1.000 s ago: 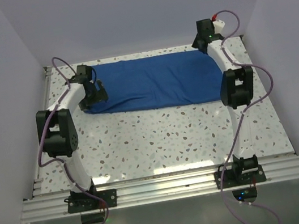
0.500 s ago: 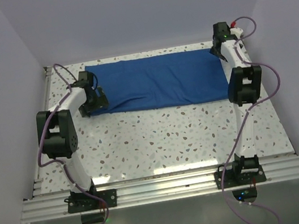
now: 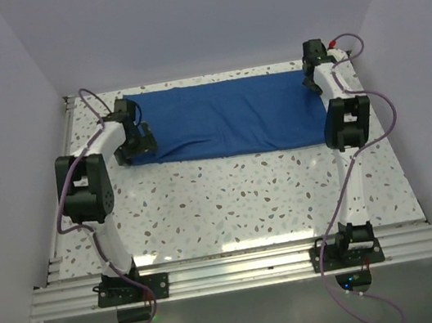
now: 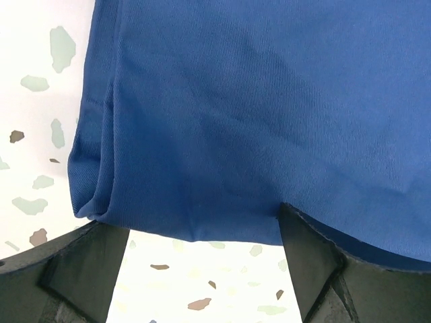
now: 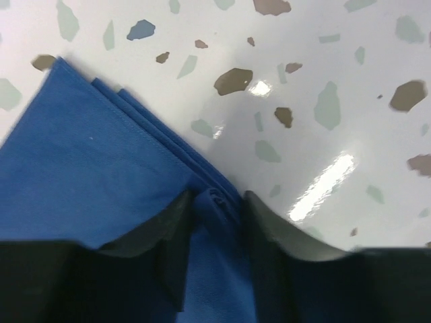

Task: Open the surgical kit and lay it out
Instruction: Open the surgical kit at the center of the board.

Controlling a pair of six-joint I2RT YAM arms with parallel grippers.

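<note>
The royal-blue cloth wrap (image 3: 225,118) lies flat as a long folded band across the far part of the table. No steel tray, scissors, forceps or tweezers show. My left gripper (image 3: 135,143) is at the cloth's near-left corner, low over the table. In the left wrist view it (image 4: 192,222) is open wide, and the cloth (image 4: 256,114) has its hem at the fingertips. My right gripper (image 3: 313,72) is at the cloth's far-right corner. In the right wrist view it (image 5: 215,202) is closing on a fold of the cloth's layered edge (image 5: 101,168).
The speckled terrazzo table (image 3: 231,200) has a metal rail along its near edge (image 3: 234,270), where both arm bases are bolted. Lilac walls close in the left, right and back. Purple cables loop from both arms.
My right gripper swung out to the far right, then dropped lower and is now closing on the cloth. The cloth's right end lies about where it did. My left gripper has hardly moved.
</note>
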